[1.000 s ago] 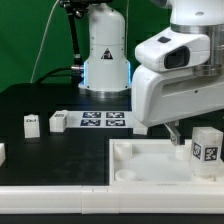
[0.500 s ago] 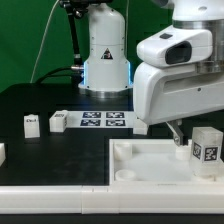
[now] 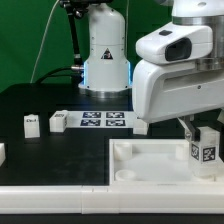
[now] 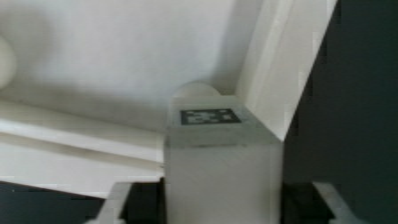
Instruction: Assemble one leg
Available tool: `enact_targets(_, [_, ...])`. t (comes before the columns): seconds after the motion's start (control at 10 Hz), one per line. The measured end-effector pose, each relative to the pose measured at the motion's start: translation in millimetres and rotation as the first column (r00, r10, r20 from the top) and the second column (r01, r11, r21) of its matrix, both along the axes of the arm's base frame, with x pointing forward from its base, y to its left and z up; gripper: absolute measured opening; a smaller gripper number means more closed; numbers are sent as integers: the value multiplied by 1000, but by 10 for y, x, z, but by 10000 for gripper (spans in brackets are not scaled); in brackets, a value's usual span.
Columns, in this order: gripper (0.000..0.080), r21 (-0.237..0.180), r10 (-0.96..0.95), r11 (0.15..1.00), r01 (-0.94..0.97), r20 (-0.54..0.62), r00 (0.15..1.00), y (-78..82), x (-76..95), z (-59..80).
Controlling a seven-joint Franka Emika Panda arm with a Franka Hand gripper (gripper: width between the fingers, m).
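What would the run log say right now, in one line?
pincer: shut on small white plastic block leg | where: at large white square tray, near its corner

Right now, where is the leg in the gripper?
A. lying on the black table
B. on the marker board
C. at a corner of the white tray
C: the gripper is shut on the leg, and the wrist view shows the leg upright at a raised corner of the tray.
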State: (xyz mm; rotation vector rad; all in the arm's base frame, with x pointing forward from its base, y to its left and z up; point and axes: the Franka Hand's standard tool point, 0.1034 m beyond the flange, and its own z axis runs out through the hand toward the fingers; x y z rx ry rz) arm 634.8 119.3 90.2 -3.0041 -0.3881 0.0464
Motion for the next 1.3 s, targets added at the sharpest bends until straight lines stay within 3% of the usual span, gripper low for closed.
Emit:
enact_targets(0.4, [290,-11,-259,966,259,-27,966,1,0,-1])
enact_targets(0.6, [291,-23,-494,870,493,-39,869,-3,-2,-10])
enact_targets(0.8, [291,-25,-764,645,764,-25,644,-4,3,-17])
enact_targets(1.0, [292,-31,-897,442,897,-36,441,-9,-5,-13])
enact_targets(1.3, [293,-41,-945,325,945,-60,323,18,-8,-10])
